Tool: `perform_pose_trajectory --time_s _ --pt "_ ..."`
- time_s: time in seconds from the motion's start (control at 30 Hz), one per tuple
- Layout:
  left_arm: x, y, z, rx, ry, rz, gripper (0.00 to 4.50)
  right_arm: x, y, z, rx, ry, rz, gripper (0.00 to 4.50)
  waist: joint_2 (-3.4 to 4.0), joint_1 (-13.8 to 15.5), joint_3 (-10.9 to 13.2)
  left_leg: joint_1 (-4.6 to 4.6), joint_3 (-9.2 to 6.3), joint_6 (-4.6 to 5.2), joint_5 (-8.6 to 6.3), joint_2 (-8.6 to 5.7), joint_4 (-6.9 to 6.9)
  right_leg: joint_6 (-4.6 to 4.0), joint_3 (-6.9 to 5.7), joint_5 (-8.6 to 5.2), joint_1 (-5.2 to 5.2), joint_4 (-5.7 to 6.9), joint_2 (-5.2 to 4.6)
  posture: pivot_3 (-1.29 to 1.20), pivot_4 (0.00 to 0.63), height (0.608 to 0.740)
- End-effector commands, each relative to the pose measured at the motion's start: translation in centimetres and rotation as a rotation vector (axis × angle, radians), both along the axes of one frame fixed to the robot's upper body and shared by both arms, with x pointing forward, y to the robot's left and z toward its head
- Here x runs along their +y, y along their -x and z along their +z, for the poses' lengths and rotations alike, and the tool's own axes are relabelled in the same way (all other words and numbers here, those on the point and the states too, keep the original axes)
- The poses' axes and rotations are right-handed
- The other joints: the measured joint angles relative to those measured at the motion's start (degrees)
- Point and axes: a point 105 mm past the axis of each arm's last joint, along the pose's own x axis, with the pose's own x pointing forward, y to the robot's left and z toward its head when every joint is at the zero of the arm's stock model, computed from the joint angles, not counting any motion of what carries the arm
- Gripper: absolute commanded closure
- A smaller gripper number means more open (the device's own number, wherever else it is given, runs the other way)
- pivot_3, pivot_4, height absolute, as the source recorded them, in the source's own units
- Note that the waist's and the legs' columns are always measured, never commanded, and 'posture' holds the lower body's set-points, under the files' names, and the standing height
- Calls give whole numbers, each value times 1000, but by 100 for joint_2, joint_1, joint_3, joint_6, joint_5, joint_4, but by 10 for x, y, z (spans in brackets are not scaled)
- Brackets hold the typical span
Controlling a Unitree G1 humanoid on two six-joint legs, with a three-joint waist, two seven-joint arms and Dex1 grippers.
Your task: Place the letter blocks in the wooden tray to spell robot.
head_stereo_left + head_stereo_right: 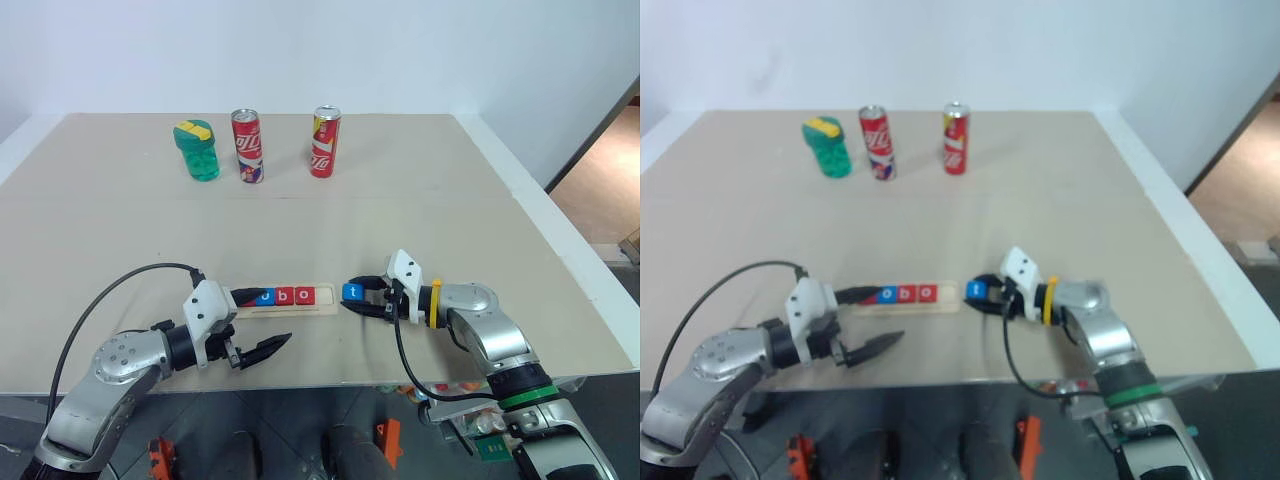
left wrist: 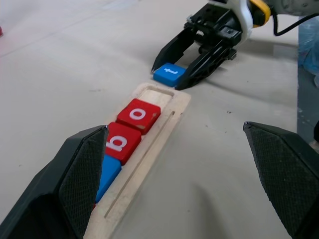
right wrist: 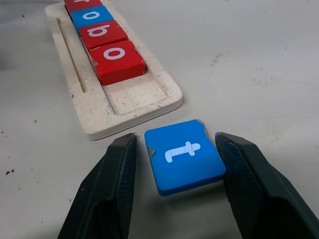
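- The last piece, the blue t block (image 3: 185, 157), is slightly tilted, just off the table (image 1: 420, 215), past the open end of the wooden tray (image 3: 127, 112), near it but not in it.
- I have the right gripper (image 3: 175, 184) around that block, one finger on each side. The right-hand finger looks pressed to the block's edge; a thin gap seems to show on the other side, so I can't tell whether it is truly clamped or only bracketing the block.
- The tray already carries four blocks in a row: a red one at the far end, partly cut off, then a blue o (image 3: 91, 15), a red b (image 3: 103, 33) and a red o (image 3: 117, 56). The one bare slot sits at the end nearest the t.
- I judge the block light, stiff and smooth-faced, so it could slide or twist in the grip if squeezed off-centre. The two opposite side edges are the place to hold it, low and square.
- The right arm reaches in low over the table, fingers pointing toward the tray's end, tilted slightly down.
- The left gripper (image 1: 262, 322) hangs open and empty at the tray's other end, one finger over the first blocks, the other off the tray's near side.
- Two red cans (image 1: 247, 145) and a green cup (image 1: 197, 150) stand well back.
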Motion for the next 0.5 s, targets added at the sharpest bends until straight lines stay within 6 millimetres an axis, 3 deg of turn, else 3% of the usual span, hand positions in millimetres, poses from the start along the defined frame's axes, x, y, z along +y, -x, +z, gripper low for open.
perform_pose_trajectory --time_s 0.03,0.43,0.5 --pt "-1 0 4 -45 3 5 0 -14 3 -15 36 40 -85 2310 -2 1 -1 0 1 0 0 -1 0 1 0 -1 0 -1 -2 0 150 740" --pt "0 -3 1 -55 -3 18 0 -1 13 -15 16 -11 -171 2310 -4 2 -3 2 3 0 0 -2 0 3 4 -2 0 -2 -7 0 150 740" --pt "0 -4 1 -56 -4 16 0 -1 14 -15 19 -13 -182 2687 -7 2 -4 3 2 0 0 -1 -1 3 3 -2 0 -2 -6 0 150 740"
